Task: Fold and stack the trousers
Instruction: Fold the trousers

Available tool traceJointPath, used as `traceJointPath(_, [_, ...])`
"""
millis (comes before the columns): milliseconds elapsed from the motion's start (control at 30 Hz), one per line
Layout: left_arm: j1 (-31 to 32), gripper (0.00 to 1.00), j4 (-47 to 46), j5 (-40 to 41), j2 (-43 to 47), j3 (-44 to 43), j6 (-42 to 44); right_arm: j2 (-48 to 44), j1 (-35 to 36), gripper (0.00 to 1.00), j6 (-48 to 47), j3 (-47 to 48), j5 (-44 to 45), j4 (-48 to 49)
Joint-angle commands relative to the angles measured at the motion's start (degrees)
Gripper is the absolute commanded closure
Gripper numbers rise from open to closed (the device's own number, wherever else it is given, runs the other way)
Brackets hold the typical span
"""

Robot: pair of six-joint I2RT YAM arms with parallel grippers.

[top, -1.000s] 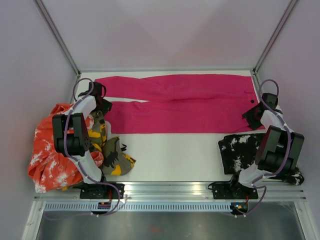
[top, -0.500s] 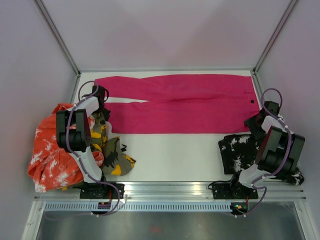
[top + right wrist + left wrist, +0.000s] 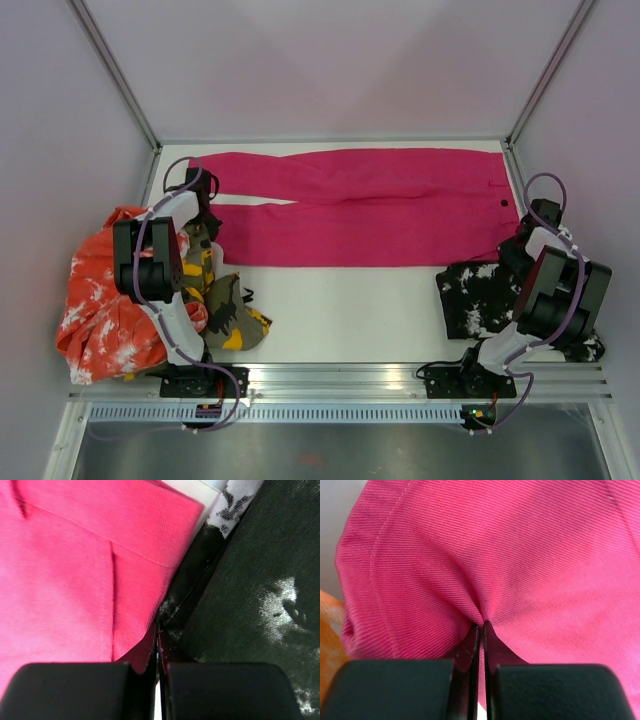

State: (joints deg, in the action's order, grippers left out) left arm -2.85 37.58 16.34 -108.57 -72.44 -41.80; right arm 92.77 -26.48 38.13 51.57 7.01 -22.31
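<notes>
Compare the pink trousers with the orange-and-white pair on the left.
The pink trousers are plain magenta; the orange-and-white pair is mottled. The pink trousers lie spread flat, legs side by side, along the far side; the orange-and-white pair sits crumpled in a heap. Both are soft cloth.

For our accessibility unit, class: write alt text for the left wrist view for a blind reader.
The left hand, black fingers shut, pinches a puckered fold of the magenta-pink trousers, which nearly fill the view. A stitched seam curves down the left side; a sliver of orange cloth shows at the lower left edge, pale table at top left.
</notes>
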Motion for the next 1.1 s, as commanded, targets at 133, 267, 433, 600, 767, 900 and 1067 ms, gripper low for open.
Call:
traceJointPath(133, [-0.31,0.98,-0.41,1.60,5.30,-6.74,6.29,-2.95,0.20,0.92,0.46,5.12,-0.07,2.80])
traceJointPath(267, [-0.31,0.98,-0.49,0.98,5.30,-6.75,6.47,-1.46,0.20,0.64,-0.16,2.40,0.20,2.09])
traceJointPath(433, [-0.40,0.98,-0.49,0.80,5.48,-5.60,6.91,-2.67,0.20,0.48,-0.33,-5.24,0.81,2.27])
traceJointPath(600, [-0.40,0.98,-0.49,1.06,5.48,-5.86,7.96,-9.26,0.11,0.37,-1.92,-12.88,2.40,2.62])
traceJointPath(767, [-0.40,0.98,-1.11,0.01,5.65,-5.69,8.14,-14.20,0.11,0.34,-1.48,-12.03,-0.84,2.62])
traceJointPath(900, [-0.31,0.98,-1.46,-0.78,6.18,-5.34,8.05,-13.24,0.11,0.31,0.63,-4.21,-3.75,2.71])
traceJointPath(1067, [-0.40,0.98,-2.16,-1.40,6.71,-4.55,7.70,-9.46,0.11,0.31,1.68,2.99,-3.93,4.11])
